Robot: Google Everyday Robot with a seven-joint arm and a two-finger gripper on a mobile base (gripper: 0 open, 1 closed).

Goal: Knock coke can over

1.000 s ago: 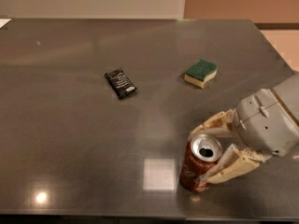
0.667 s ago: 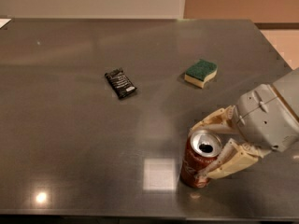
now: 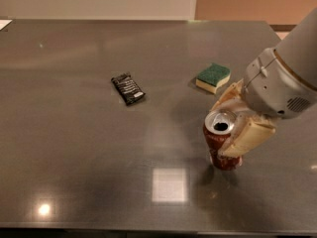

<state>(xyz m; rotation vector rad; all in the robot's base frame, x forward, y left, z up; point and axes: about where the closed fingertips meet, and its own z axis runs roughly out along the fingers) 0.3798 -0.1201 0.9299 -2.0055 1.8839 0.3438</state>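
While the tool (image 3: 223,129) clasps it, the coke can (image 3: 214,141) stands near-upright, opening skyward.

The hand (image 3: 221,130) is located at the lower right of the view. It is moulded in cream-beige plastic with rounded edges. The wrist housing (image 3: 277,90) behind it is a smooth, bulbous, light grey shell with seam lines and a small perforated grille (image 3: 297,103). It joins a grey cylindrical arm segment (image 3: 299,53).
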